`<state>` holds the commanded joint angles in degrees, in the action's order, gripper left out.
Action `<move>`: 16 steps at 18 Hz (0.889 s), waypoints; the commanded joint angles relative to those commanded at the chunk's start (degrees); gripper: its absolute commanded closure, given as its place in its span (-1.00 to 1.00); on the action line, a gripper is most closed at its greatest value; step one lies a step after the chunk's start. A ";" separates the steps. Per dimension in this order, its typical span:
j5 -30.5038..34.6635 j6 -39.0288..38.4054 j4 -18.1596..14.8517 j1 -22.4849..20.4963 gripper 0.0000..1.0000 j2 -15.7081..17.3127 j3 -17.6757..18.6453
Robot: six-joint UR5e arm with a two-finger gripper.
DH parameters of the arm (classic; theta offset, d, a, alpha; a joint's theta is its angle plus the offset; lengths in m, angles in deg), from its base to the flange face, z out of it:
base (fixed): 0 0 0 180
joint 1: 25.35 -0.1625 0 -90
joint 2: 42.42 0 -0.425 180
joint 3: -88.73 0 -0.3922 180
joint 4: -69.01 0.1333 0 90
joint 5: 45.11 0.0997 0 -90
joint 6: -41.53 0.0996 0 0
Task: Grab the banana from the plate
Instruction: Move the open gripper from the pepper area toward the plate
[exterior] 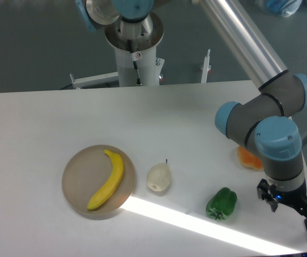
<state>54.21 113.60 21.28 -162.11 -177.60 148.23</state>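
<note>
The plate (72,184) sits at the left of the white table (46,123). The banana (108,179) lies on it, running diagonally from upper right to lower left, slim stem end uppermost, right of the plate's centre. Just beside the plate to the right lies a pale pear (159,177), apart from the rim. Further right rests a green bell pepper (221,203), and beyond it an orange item (248,159), partly hidden behind the arm (274,120); its identity cannot be confirmed. At the far right the gripper (303,206) hangs well above the table edge, well apart from the banana. The fingers are largely cut off by the frame; whether they are released or clenched cannot be told.
</note>
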 joint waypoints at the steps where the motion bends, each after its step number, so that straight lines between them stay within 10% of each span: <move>1: 0.00 0.00 0.00 0.09 -1.00 0.00 0.09; 16: -1.58 -9.39 0.00 4.65 -1.00 5.44 6.32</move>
<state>52.63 104.21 21.28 -157.46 -172.16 154.55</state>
